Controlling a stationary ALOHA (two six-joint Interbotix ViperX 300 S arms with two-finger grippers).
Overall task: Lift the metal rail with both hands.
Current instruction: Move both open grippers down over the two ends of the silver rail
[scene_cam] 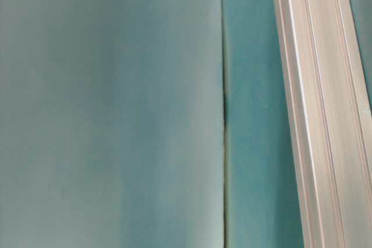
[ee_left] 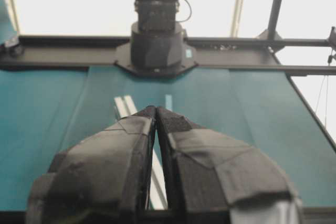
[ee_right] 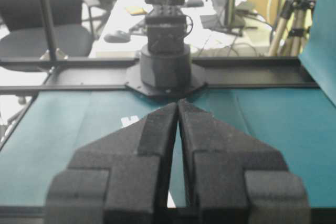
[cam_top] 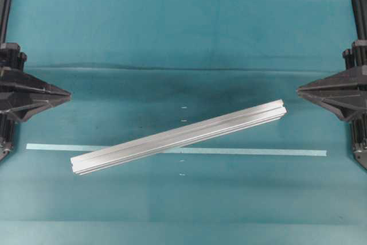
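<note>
- While both arms sat parked at the table's side edges, the metal rail (cam_top: 178, 136) lay flat on the teal cloth (cam_top: 172, 38), untouched, nothing lifted yet.
- Rail ran diagonally, crossing over the thin pale tape strip (cam_top: 275, 152) near the strip's middle; one end sat nearer the camera than the strip, on the left gripper's side, the other end beyond the strip, towards the right gripper.
- Left gripper (cam_top: 64, 93) was well apart from the rail, jaws slightly open, holding nothing; wrist view showed the same (ee_left: 156, 111).
- Right gripper (cam_top: 301, 90) also slightly open and empty, nearer to the rail's far end but not touching (ee_right: 177, 104).
- Judged: the skew meant each arm would need a different reach and a wrist turn to square its pads to the rail.
- Both would have to spread before closing on it.
</note>
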